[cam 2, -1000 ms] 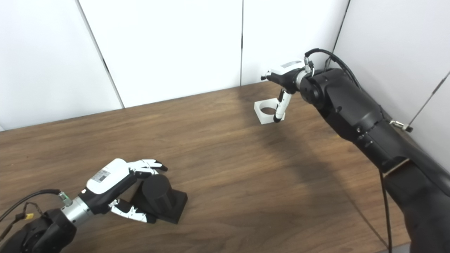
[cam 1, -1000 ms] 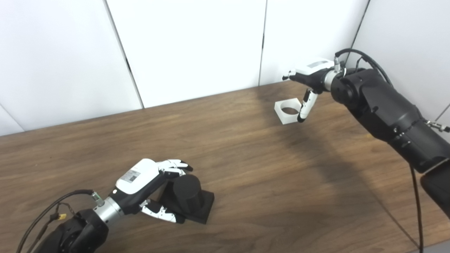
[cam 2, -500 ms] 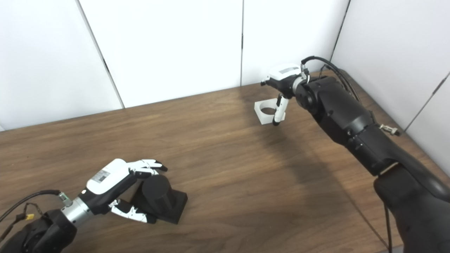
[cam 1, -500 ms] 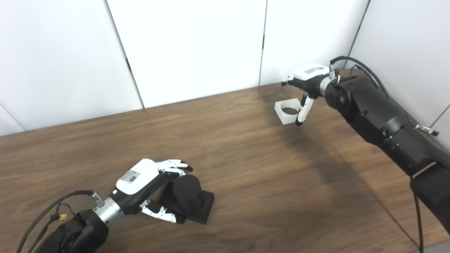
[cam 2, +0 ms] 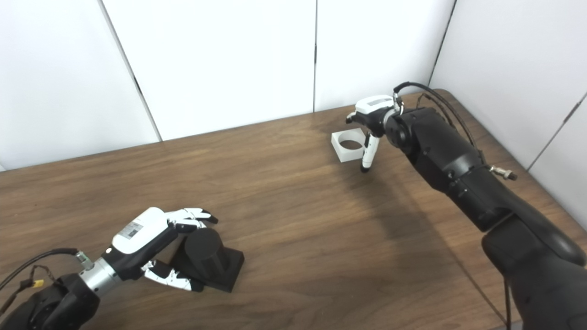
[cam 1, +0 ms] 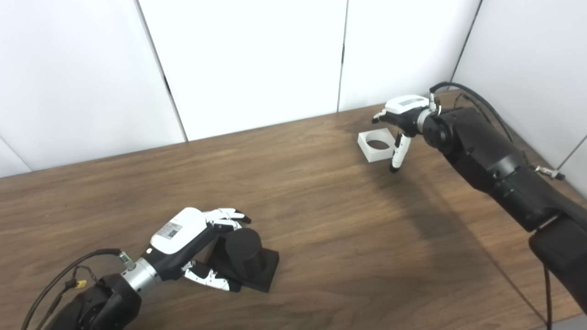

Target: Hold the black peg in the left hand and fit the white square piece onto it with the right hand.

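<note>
White square piece (cam 1: pixel 379 145) flat near table's (cam 1: pixel 321 220) far right corner; looks rigid, light, thin-walled: pinch opposite outer walls. Right hand (cam 1: pixel 400 120) above it, fingers spread, empty. Left hand (cam 1: pixel 192 243) cupped around black peg (cam 1: pixel 245 256), near front left edge, grip not clearly closed.

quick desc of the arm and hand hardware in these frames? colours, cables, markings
Both arms have black shells. Left hand and right hand: white back plate with a printed label, black palm, white fingers with black tips. Silver wrist collars. Black cables loop at both wrists; the left one has a yellow connector.
</note>
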Robot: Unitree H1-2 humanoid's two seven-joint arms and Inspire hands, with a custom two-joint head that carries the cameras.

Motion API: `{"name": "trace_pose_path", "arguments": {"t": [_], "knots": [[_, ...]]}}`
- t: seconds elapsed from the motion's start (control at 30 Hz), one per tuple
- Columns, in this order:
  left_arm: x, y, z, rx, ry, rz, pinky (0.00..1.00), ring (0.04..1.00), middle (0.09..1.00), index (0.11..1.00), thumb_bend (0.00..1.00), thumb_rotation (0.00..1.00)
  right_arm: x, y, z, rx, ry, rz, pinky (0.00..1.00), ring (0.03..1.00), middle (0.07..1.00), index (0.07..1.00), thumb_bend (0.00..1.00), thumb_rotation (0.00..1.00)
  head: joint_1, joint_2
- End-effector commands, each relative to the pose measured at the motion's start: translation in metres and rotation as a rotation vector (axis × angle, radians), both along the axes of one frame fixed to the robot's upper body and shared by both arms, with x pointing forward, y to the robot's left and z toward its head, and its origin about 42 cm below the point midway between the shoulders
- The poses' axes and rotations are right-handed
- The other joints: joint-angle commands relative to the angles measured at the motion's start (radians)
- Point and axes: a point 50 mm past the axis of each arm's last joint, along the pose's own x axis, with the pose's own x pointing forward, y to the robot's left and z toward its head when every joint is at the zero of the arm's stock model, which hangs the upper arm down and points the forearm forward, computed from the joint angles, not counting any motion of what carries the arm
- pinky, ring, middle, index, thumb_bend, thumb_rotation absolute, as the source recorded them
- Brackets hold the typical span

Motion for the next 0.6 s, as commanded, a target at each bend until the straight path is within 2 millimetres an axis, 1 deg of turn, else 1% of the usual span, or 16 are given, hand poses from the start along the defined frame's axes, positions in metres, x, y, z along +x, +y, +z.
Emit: {"name": "trace_pose_path", "arguments": {"t": [0.0,0.07,0.17,0.3,0.43,0.57], "knots": [[-0.010,0.018,-0.024,0.147,0.067,0.000,0.72,0.861,0.824,0.487,0.52,0.06,0.009,0.001,0.025,-0.011,-0.079,0.017,0.87,0.940,0.965,0.907,0.91,0.23,0.001,0.003],[-0.010,0.018,-0.024,0.145,0.068,0.001,0.72,0.861,0.825,0.487,0.52,0.06,0.009,0.001,0.022,-0.014,-0.069,0.015,0.86,0.938,0.965,0.906,0.91,0.23,0.008,0.005],[-0.009,0.018,-0.027,0.146,0.067,0.007,0.72,0.862,0.825,0.487,0.52,0.06,0.010,0.001,0.017,-0.018,-0.052,0.012,0.84,0.940,0.966,0.886,0.89,0.24,0.013,0.005],[-0.010,0.019,-0.028,0.142,0.066,0.008,0.72,0.863,0.823,0.487,0.52,0.06,0.010,0.001,0.013,-0.013,-0.044,0.011,0.83,0.935,0.957,0.849,0.90,0.24,0.018,0.007],[-0.009,0.018,-0.027,0.144,0.072,0.006,0.73,0.864,0.826,0.487,0.52,0.06,0.011,0.000,0.009,-0.013,-0.039,0.009,0.81,0.934,0.957,0.843,0.90,0.25,0.021,0.007],[-0.010,0.017,-0.027,0.144,0.078,0.006,0.73,0.870,0.833,0.487,0.52,0.06,0.011,-0.001,0.004,-0.011,-0.034,0.005,0.82,0.934,0.954,0.822,0.90,0.26,0.023,0.007]]}}
